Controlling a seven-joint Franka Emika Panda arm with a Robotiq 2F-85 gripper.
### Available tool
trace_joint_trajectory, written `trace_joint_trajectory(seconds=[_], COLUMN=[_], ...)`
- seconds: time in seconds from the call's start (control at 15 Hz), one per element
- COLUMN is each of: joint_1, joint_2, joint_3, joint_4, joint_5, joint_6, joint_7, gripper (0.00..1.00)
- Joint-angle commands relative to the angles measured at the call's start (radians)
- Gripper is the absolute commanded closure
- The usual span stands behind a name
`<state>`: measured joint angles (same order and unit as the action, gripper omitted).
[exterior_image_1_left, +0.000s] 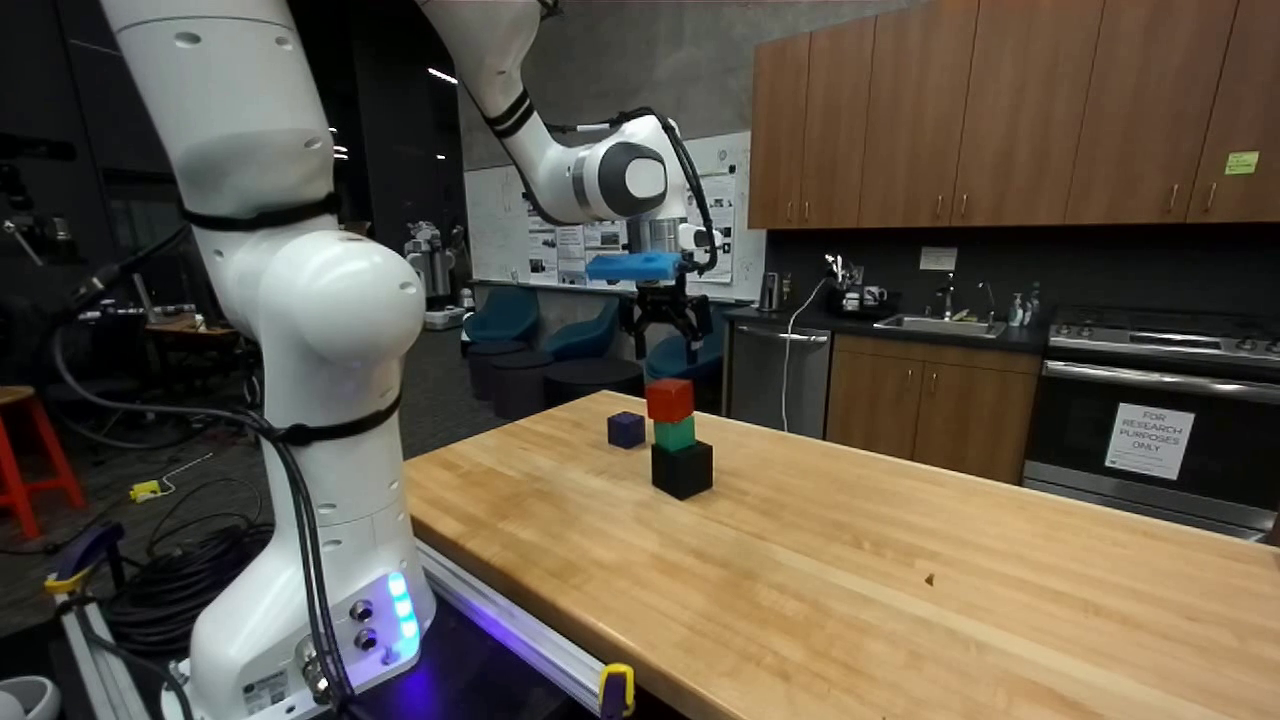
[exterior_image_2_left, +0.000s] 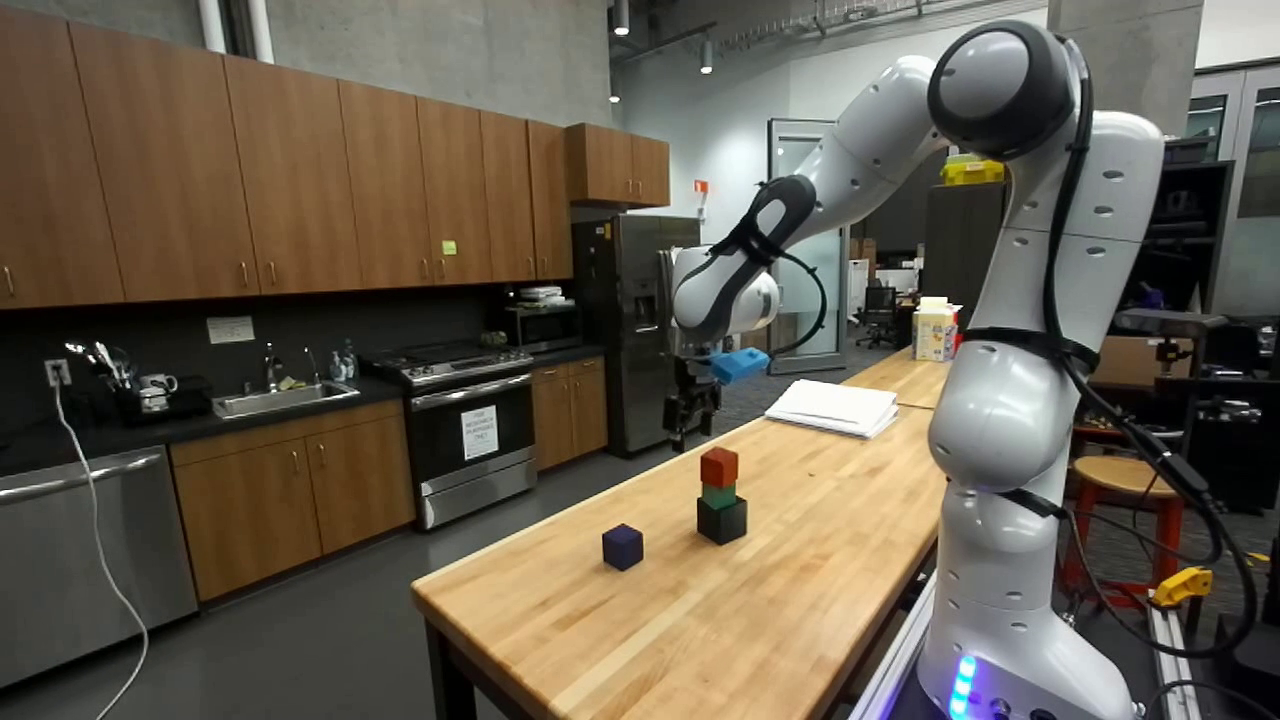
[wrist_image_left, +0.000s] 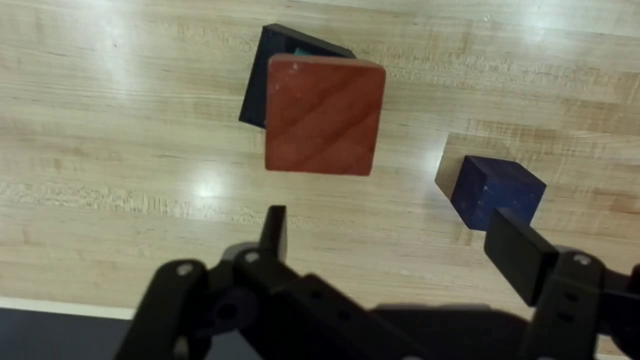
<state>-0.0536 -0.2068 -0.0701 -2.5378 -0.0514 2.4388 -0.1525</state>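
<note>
Red block (exterior_image_1_left: 670, 399) on green block (exterior_image_1_left: 675, 433) on black block (exterior_image_1_left: 682, 471), stacked on wooden table (exterior_image_1_left: 850, 600); gripper (wrist_image_left: 389, 235) above, jaws wide apart.
All three nearer the table's kitchen-side long edge than the edge by the arm base (exterior_image_1_left: 255, 610); black block turned a bit relative to red. Navy cube (wrist_image_left: 492, 192) alone between them and the closest table corner. Gripper hangs above, nearest to the red block, not touching it, in both exterior views. White papers (exterior_image_2_left: 833, 407) along the kitchen-side edge, well apart from the blocks. Sheet (exterior_image_1_left: 1148, 440) on oven door (exterior_image_1_left: 1065, 430) reads "FOR RESEARCH PURPOSES ONLY". Print on wall notice (exterior_image_1_left: 938, 259), yellow-green sticky note (exterior_image_1_left: 1241, 163), carton (exterior_image_2_left: 935, 332) and arm-base label (exterior_image_1_left: 267, 690) too small to read.
</note>
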Motion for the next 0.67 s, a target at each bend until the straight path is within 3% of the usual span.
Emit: trace_joint_trajectory(seconds=[0.0,0.33,0.6], joint_1=[0.029,0.097,0.132], joint_2=[-0.044,-0.048,-0.023], joint_3=[0.010,0.038,0.084], joint_4=[-0.015,-0.042,-0.080], joint_5=[0.024,0.073,0.079], joint_6=[0.010,-0.004,-0.003], joint_7=[-0.029,-0.065,-0.015], gripper=[0.00,0.00,0.00])
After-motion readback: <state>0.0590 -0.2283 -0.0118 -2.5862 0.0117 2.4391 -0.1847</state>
